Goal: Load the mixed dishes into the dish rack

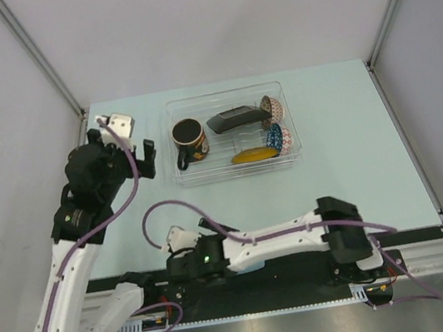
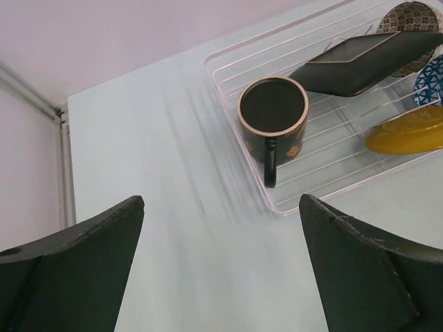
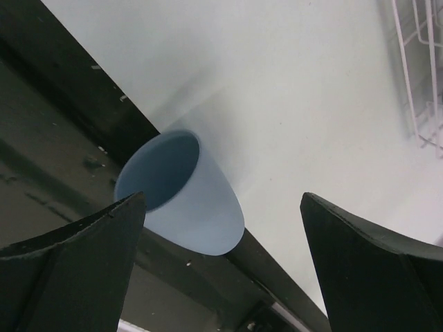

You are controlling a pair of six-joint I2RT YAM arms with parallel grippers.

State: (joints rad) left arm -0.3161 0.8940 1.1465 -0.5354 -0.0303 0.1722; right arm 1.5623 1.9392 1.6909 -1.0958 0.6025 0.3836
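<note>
The dish rack [image 1: 239,167], a clear tray with a wire grid [image 2: 332,149], holds a dark mug [image 1: 190,140] [image 2: 273,111], a black square plate [image 1: 235,118] [image 2: 360,62], a cream-pink bowl [image 1: 272,108], a blue patterned bowl [image 1: 279,136] and a yellow saucer [image 1: 255,155] [image 2: 408,130]. My left gripper [image 2: 221,200] hovers open left of the rack, nothing between its fingers. The small light-blue cup [image 3: 181,194] lies on its side at the table's near edge. My right gripper [image 3: 223,200] is open above it, the cup nearer the left finger, apart from both.
A black rail [image 3: 83,131] runs along the table's near edge right beside the cup. Grey walls and metal posts [image 1: 40,56] enclose the table. The right arm [image 1: 283,236] stretches leftward along the front edge.
</note>
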